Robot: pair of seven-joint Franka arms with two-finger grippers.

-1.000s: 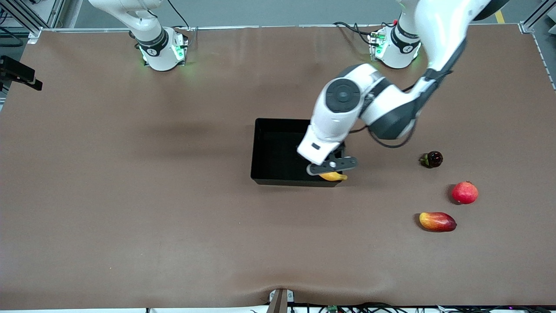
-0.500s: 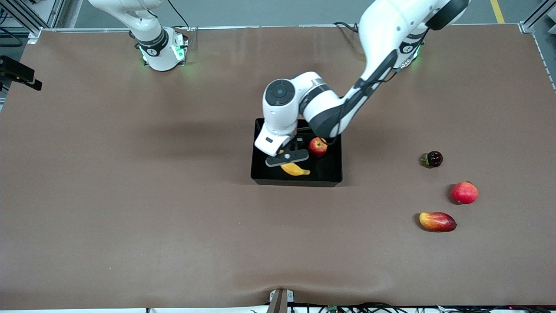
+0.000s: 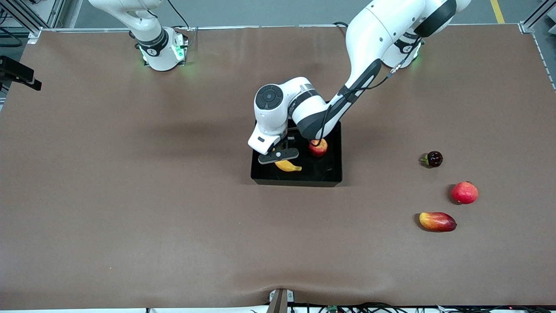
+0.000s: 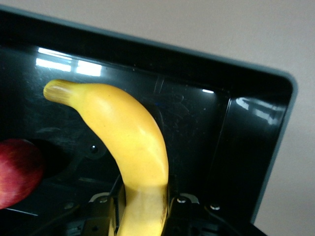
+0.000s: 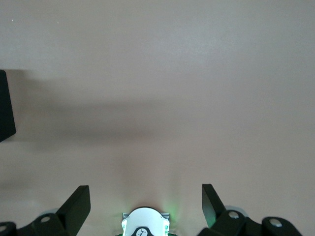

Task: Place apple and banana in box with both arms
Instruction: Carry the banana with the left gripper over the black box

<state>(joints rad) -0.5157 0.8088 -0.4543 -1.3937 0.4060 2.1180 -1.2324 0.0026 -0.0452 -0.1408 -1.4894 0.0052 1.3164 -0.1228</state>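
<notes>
The black box (image 3: pixel 296 182) sits mid-table. The red-and-yellow apple (image 3: pixel 318 148) lies inside it, at the side toward the left arm's end. My left gripper (image 3: pixel 278 155) hangs over the box's part toward the right arm's end, shut on the yellow banana (image 3: pixel 289 166). In the left wrist view the banana (image 4: pixel 128 137) juts out from the left gripper (image 4: pixel 142 206) over the glossy box (image 4: pixel 256 137) floor, with the apple (image 4: pixel 17 169) at the edge. My right gripper (image 5: pixel 145 196) is open and holds nothing, high over bare table above its own base, waiting.
Three fruits lie toward the left arm's end: a dark round one (image 3: pixel 433 159), a red round one with a crown tip (image 3: pixel 464 192), and a red-yellow mango (image 3: pixel 437 221) nearest the front camera. The black device (image 3: pixel 19 74) seen at the table's edge by the right arm's end is my right gripper, held high.
The left arm has swung across the box toward the right arm's end with the banana in its grip, uncovering the apple. The right arm has not moved.
</notes>
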